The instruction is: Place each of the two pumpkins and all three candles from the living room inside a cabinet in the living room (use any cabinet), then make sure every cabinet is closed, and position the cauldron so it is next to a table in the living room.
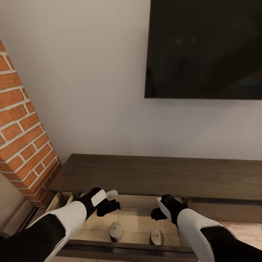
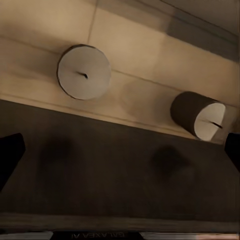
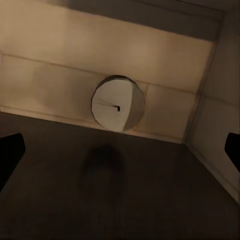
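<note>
The long dark brown cabinet (image 1: 156,174) stands against the wall with a drawer (image 1: 135,217) pulled out below its top, pale beige inside. Two stubby beige-grey candles stand upright in the drawer, one (image 1: 115,230) on the left and one (image 1: 157,236) on the right. My left gripper (image 1: 112,201) hangs open above the left candle (image 2: 84,71), with the other candle (image 2: 200,116) beside it. My right gripper (image 1: 156,208) is open above the right candle (image 3: 117,102). Nothing sits between either pair of fingers. The pumpkins, the cauldron and the table are out of view.
A red brick fireplace column (image 1: 22,138) rises at the left, close to the cabinet's end. A black TV screen (image 1: 203,49) hangs on the white wall above the cabinet. The drawer's dark front edge (image 1: 127,249) lies nearest to me.
</note>
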You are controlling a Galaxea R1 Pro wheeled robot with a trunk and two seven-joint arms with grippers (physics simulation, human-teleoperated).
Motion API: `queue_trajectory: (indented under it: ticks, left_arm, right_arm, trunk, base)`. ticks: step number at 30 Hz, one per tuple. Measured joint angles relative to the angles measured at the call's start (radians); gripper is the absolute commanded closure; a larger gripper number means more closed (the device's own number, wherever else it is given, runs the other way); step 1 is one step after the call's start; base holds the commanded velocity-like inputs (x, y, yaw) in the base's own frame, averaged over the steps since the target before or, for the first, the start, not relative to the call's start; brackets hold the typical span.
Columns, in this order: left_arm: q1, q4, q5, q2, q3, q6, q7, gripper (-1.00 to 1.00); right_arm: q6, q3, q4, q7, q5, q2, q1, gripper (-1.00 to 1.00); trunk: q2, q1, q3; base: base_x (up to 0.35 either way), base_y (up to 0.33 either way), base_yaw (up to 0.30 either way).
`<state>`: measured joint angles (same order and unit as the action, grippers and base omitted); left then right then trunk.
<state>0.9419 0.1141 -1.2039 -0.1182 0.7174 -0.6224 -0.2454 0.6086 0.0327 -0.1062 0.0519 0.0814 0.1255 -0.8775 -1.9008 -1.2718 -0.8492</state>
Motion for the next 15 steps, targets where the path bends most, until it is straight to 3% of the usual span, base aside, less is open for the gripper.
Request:
queue_trajectory:
  ticks: [15]
  left_arm:
    - [0.0, 0.001, 0.0, 0.0, 0.0, 0.001, 0.002, -1.0]
  right_arm:
    - [-0.001, 0.0, -0.004, -0.003, 0.0, -0.001, 0.0, -1.0]
  trunk:
    - [0.105, 0.058, 0.047]
  base:
    - [-0.006, 0.0, 0.0]
